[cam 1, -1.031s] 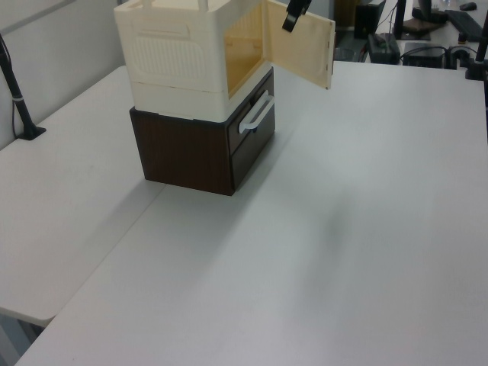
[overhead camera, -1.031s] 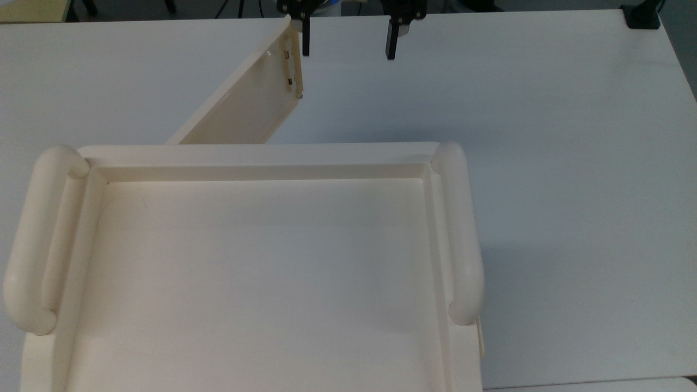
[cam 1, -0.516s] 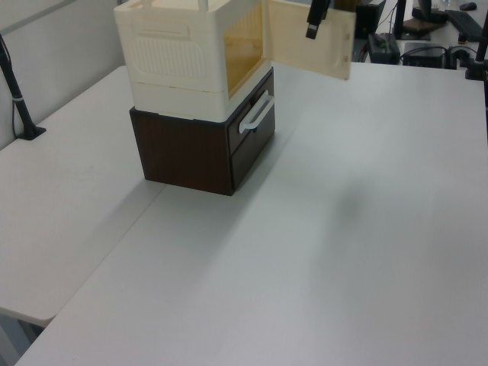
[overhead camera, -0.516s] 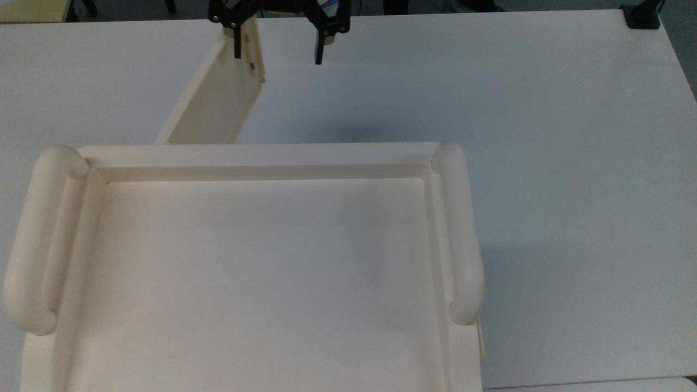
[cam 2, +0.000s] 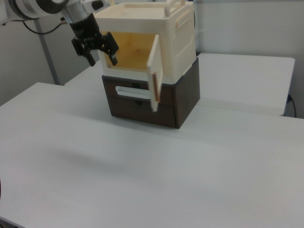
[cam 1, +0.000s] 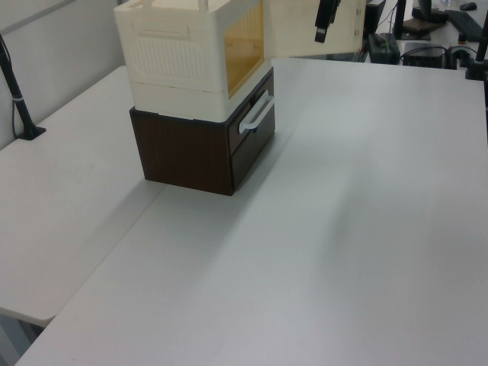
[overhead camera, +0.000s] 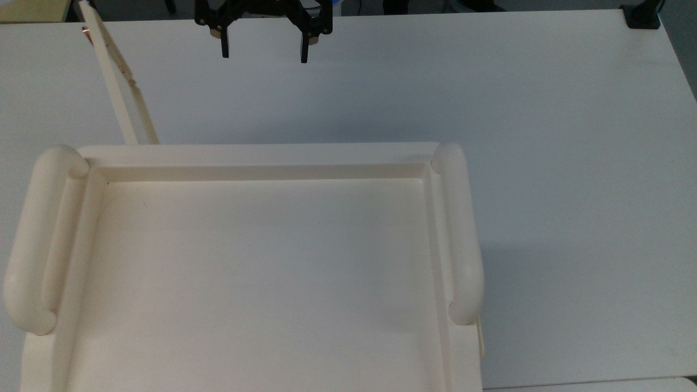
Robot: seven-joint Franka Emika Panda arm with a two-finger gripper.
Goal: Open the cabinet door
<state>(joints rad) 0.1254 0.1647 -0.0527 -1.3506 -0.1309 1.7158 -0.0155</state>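
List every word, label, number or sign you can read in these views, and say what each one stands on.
There is no readable text in any view.
The cabinet, the cabinet door, the dark drawer unit under the cabinet and the white table carry no print.
The gripper bears no marking that can be read.

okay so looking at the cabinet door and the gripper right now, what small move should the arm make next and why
Probably back the gripper straight away from the cabinet. The cabinet door already stands swung wide, edge-on in the top view, and the open fingers hang apart from it, touching nothing.
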